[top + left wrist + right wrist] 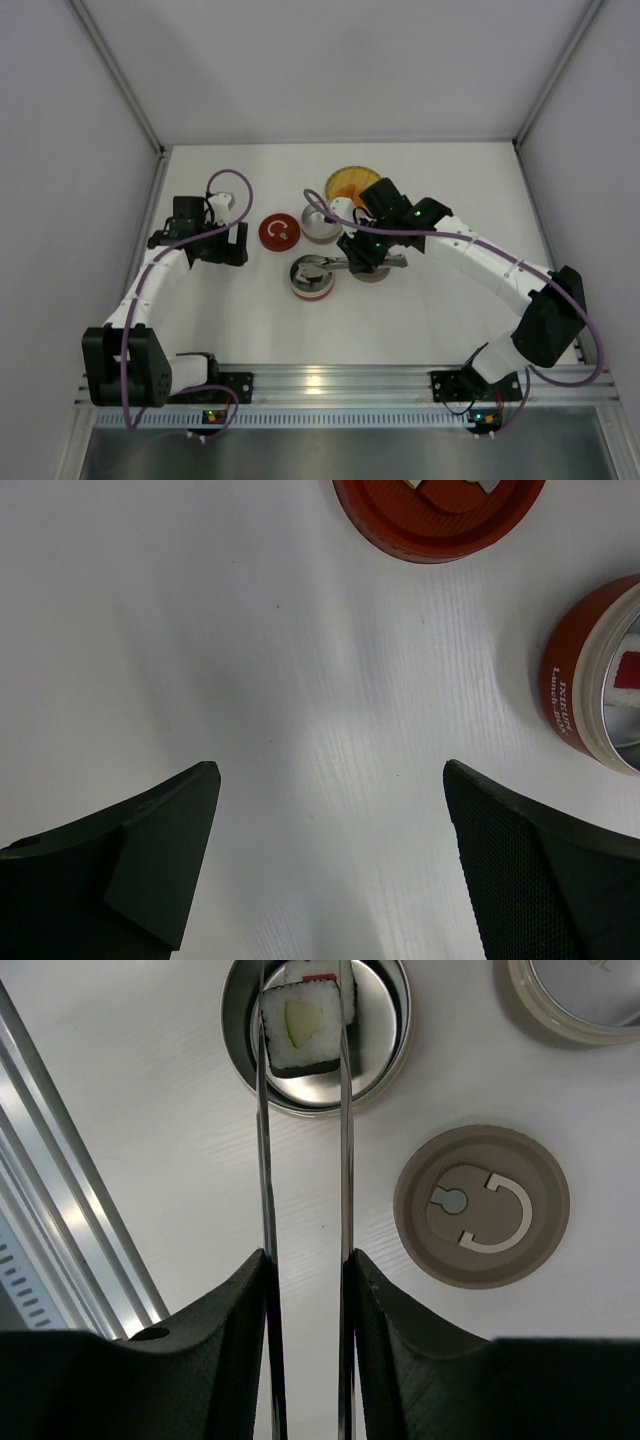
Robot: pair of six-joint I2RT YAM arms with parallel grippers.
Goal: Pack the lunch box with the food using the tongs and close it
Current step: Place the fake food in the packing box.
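My right gripper (305, 1260) is shut on the slim silver tongs (266, 1160). Their tips pinch a white-and-black food cube (301, 1025) right above the open lunch box (378, 1055), a round metal bowl with a red outer wall (312, 290). Behind the cube, a piece with a red top (312, 974) lies in the bowl. In the top view my right gripper (358, 255) hangs just right of the box, with the tongs (330, 265) reaching over it. My left gripper (330, 790) is open over bare table, left of the red lid (440, 515).
A brown lid (482, 1205) with a pale handle lies right of the tongs. A beige-walled metal container (580, 995) stands behind it. The yellow woven plate (352, 183), orange at its middle, sits at the back. White walls close off three sides.
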